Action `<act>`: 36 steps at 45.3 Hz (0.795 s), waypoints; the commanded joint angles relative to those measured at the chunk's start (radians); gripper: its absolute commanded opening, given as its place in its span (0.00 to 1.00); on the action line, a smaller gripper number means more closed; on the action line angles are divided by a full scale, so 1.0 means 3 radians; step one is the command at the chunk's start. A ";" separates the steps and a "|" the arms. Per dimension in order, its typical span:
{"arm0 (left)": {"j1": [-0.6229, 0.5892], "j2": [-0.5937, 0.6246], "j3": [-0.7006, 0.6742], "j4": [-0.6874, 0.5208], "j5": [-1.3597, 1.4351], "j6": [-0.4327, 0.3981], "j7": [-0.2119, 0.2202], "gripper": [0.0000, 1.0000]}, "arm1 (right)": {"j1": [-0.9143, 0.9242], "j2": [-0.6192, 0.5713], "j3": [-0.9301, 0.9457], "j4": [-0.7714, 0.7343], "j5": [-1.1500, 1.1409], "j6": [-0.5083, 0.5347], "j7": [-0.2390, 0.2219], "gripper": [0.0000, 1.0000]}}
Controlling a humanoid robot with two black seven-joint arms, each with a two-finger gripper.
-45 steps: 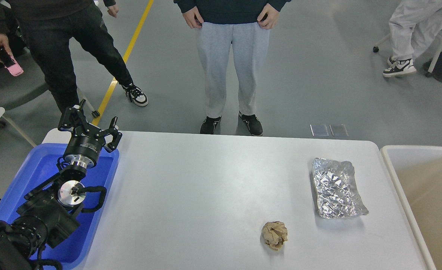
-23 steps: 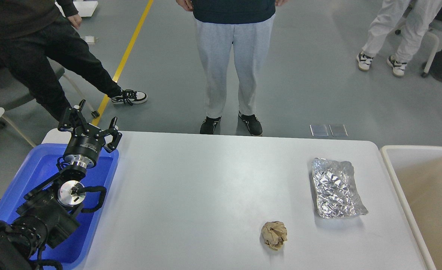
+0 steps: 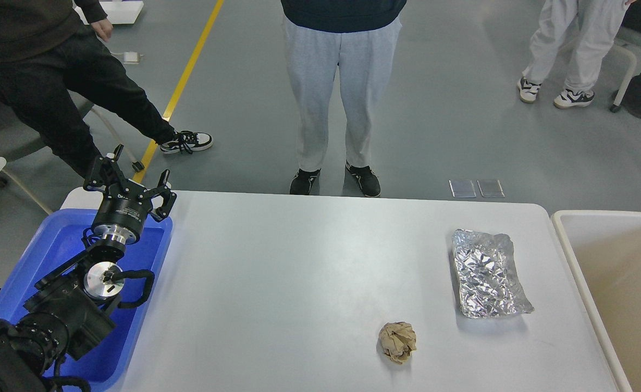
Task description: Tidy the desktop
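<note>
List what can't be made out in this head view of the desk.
- Right pincer: not in the head view at all.
- Blue tray: its floor is largely covered by the left arm, whose open left pincer sits above the far rim.
- Beige bin: cut off by the right edge; most of its inside is unseen.
- Foil tray: crinkles hide any contents.
- Desk: near edge cut by the frame bottom.

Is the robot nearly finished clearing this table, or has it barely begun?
Barely begun, it seems. The crumpled paper ball and foil tray lie on the desktop. The left gripper is open and holds nothing, above the blue tray. Both items remain to be cleared.
</note>
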State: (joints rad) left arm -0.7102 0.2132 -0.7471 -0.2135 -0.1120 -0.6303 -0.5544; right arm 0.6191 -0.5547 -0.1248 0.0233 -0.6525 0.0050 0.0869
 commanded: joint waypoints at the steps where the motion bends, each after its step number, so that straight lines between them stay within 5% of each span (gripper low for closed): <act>1: 0.0000 0.0000 0.0000 0.0001 0.0000 -0.0001 0.0002 1.00 | -0.0090 0.0136 0.0002 -0.0113 0.0043 -0.0093 0.0012 0.14; 13: 0.0000 0.0000 0.0000 -0.0004 0.0000 -0.0001 0.0002 1.00 | -0.0049 0.0177 0.0074 -0.0124 0.0063 -0.0144 -0.0008 0.73; 15: 0.0000 0.0000 0.0000 0.0001 0.0000 -0.0001 -0.0003 1.00 | -0.0013 0.0202 0.0068 -0.0124 0.0124 -0.0226 -0.0013 1.00; 36: 0.0000 0.0000 0.0000 -0.0004 0.0000 -0.0001 -0.0003 1.00 | 0.0437 0.0325 0.0079 -0.0144 0.0856 -0.0293 -0.0003 1.00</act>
State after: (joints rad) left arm -0.7102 0.2132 -0.7470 -0.2143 -0.1120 -0.6302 -0.5543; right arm 0.6957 -0.4587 -0.1075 -0.0126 -0.4664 -0.0668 0.0830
